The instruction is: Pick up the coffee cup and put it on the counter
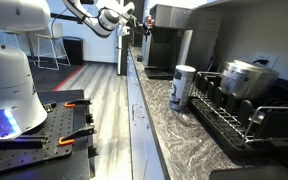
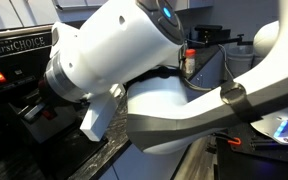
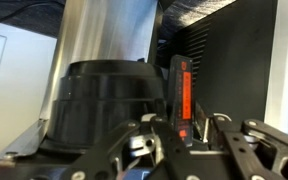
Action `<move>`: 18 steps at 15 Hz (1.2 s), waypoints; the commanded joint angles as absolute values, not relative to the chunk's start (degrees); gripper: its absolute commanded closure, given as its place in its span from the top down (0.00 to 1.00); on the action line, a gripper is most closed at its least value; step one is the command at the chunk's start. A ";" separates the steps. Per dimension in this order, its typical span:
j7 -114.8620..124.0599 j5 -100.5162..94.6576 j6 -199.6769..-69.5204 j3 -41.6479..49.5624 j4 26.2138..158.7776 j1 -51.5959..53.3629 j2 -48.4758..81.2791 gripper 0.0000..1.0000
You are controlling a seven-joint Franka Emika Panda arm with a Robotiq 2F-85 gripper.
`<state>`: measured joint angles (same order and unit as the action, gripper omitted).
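Note:
In the wrist view the coffee cup [image 3: 104,100] is a squat black round vessel that hangs in front of a tall steel column, left of centre. My gripper [image 3: 184,138] is partly closed and closing, with the cup's black handle between its fingers. Its fingers lie low in the frame, just short of the cup's round body and a little to its right. In an exterior view the gripper [image 1: 134,22] is far back along the counter [image 1: 184,135], beside the coffee machine [image 1: 169,40]. The cup cannot be made out there. The counter is a long grey-and-white speckled stone top.
A tall white canister [image 1: 182,86] stands mid-counter beside a black dish rack [image 1: 234,115] that holds a steel pot [image 1: 246,76]. A black panel with an orange strip [image 3: 181,95] stands right of the cup's round body. My arm [image 2: 154,70] fills most of an exterior view.

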<state>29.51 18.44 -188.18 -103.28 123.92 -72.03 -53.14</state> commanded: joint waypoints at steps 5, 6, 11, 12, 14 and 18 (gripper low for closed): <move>28.66 19.49 -190.62 -104.06 124.23 -72.62 -53.33 0.07; 28.60 19.41 -190.45 -104.22 124.31 -72.64 -53.25 0.07; 27.92 18.91 -190.12 -105.64 124.59 -73.47 -52.47 0.07; 27.62 18.80 -190.20 -105.81 124.64 -73.67 -52.35 0.07; 27.32 18.71 -190.28 -106.34 124.60 -74.10 -52.03 0.07; 25.59 16.83 -192.12 -107.54 122.23 -77.27 -49.73 0.07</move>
